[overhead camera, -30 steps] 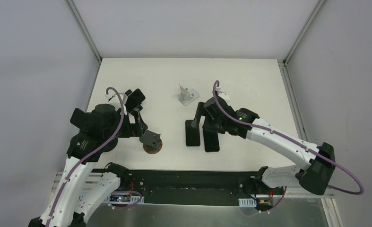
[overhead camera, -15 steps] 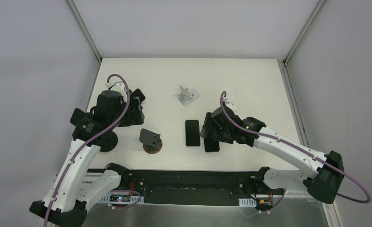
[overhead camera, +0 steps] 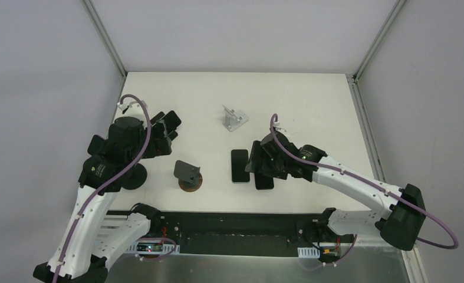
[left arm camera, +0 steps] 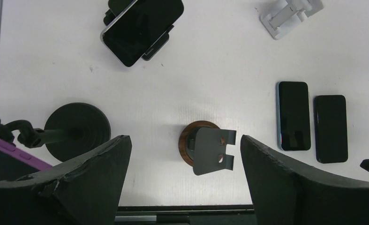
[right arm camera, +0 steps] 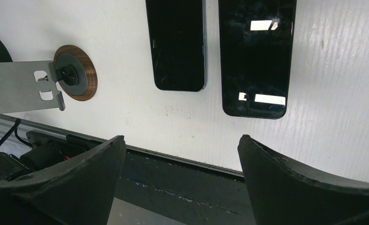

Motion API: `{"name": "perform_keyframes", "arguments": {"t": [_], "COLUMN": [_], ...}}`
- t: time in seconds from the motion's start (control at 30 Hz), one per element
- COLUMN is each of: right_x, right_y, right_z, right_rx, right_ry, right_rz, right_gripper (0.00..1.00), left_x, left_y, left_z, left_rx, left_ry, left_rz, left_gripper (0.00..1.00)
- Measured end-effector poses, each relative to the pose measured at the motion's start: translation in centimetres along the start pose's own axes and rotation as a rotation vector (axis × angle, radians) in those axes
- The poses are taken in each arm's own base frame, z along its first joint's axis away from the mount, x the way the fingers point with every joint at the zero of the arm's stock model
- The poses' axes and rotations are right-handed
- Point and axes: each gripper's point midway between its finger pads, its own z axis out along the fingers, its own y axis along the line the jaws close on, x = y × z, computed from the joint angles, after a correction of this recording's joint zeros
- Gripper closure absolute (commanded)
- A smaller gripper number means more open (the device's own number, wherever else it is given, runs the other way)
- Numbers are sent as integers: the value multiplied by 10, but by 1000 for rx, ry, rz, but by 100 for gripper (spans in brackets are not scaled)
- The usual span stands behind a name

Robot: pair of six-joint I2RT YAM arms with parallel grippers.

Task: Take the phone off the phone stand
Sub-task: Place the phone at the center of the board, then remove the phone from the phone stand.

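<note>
White table (overhead camera: pixel 312 100) noted. A white folding stand (left arm camera: pixel 290 11) is set toward the far middle. A blue-edged phone (left arm camera: pixel 293 115) and a black phone (left arm camera: pixel 330 128) are laid flat, side by side, screens up. To their left, a grey bracket (left arm camera: pixel 213 151) is mounted on a wooden disc (left arm camera: pixel 186 145).

One phone (overhead camera: pixel 239 165) lies flat beside a second phone (overhead camera: pixel 264 180); a grey stand (overhead camera: pixel 187 171) sits left of them; a third phone (overhead camera: pixel 169 122) is propped farther left

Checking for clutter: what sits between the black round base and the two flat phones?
The empty grey stand on its wooden disc, with bare table on either side of it. The left wrist view shows it best.
</note>
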Motion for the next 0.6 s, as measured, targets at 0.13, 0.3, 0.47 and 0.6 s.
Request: {"name": "perform_keyframes", "arguments": {"t": [0.13,0.3,0.47,0.6], "right_x": [5,7,5,4], "right_y": [0,6,18,20], "right_z": [9,11,9,9], "right_rx": [15,-2,-43,-47], "right_ry": [30,52,51,51], "right_rz": [-6,-4,16,33], "right_gripper": [7,7,7,7], "left_x": [0,-3,-3,-3], "left_y": [6,5,0,1], "left_z": [-9,-10,14,36], "left_rx": [-14,-20,-55,-107], "left_ry": [-19,-9,72,142], "left_rz": [-4,-12,10,52], "left_gripper": [10,12,12,12]}}
